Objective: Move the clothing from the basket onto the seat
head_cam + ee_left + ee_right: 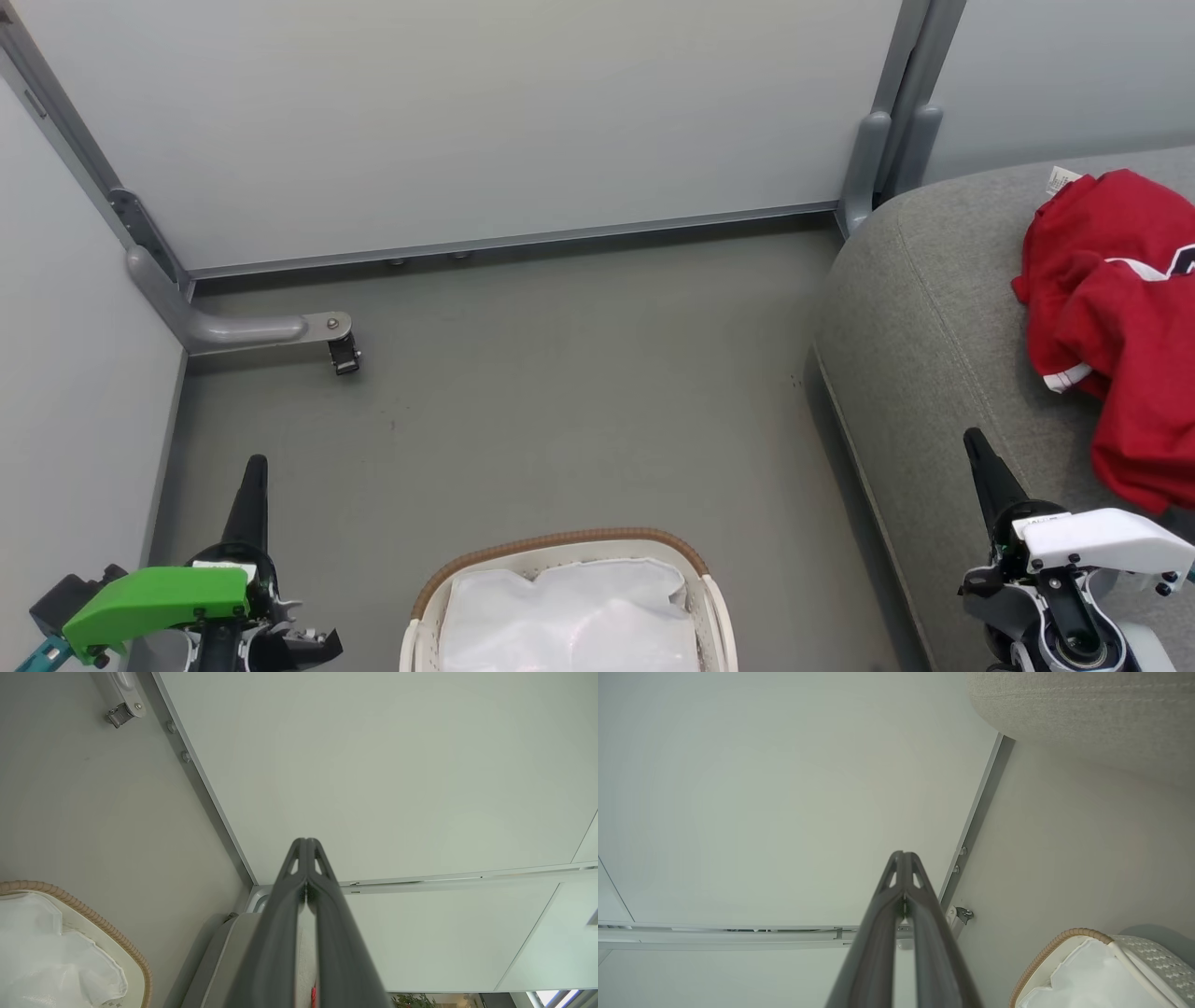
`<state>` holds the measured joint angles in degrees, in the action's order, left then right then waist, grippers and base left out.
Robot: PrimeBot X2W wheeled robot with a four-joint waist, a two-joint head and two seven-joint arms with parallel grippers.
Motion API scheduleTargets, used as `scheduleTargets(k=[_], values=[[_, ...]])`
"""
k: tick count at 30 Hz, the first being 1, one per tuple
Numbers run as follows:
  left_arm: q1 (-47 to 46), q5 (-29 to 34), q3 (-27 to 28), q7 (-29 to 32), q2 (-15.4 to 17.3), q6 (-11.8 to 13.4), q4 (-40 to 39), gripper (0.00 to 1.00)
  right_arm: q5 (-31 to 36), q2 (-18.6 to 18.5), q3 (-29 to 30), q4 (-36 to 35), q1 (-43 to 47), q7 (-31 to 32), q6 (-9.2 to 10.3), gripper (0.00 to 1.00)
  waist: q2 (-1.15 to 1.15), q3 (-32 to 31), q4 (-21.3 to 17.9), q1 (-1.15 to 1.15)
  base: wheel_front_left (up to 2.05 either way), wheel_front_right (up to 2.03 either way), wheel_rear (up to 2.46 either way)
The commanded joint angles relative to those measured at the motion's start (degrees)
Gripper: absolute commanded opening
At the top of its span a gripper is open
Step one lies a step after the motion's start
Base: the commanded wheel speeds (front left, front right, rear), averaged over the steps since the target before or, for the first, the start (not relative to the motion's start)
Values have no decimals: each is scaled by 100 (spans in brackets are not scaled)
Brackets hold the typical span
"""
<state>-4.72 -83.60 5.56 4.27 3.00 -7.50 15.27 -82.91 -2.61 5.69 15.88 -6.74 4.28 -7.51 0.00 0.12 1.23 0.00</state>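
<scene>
The red clothing (1116, 327) lies crumpled on the grey seat (934, 345) at the right of the head view. The white basket (560, 560) with its brown rim stands on the floor at the bottom centre, holding a white liner cloth (569, 616). My left gripper (254, 464) is shut at the lower left, left of the basket, with nothing in it. My right gripper (971, 437) is shut over the seat's front part, left of and below the clothing, holding nothing. The left wrist view shows the shut fingers (306, 842) and the basket (117, 942); the right wrist view shows the fingers (903, 855), the basket (1045, 952) and the seat (1087, 714).
Pale wall panels (467, 121) close the back and left. A grey metal frame foot with a small caster (344, 355) juts onto the floor at the left. Grey floor (560, 401) lies open between basket, wall and seat.
</scene>
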Motion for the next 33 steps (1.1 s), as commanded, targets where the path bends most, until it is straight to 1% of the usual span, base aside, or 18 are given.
scheduleTargets(k=[1,22,33], values=[[-137,-144,35,38,1,1,-40,0,-143,-37,29,-59,45,42,3,0,0,0,-9,0,0,0,0],[-200,-907,115,253,-16,2,-141,0,-984,-44,101,-212,83,246,4,0,0,5,-123,0,0,0,0],[-179,-889,112,248,-13,2,-134,0,-960,-43,96,-204,83,245,3,0,0,5,-123,0,0,0,0]])
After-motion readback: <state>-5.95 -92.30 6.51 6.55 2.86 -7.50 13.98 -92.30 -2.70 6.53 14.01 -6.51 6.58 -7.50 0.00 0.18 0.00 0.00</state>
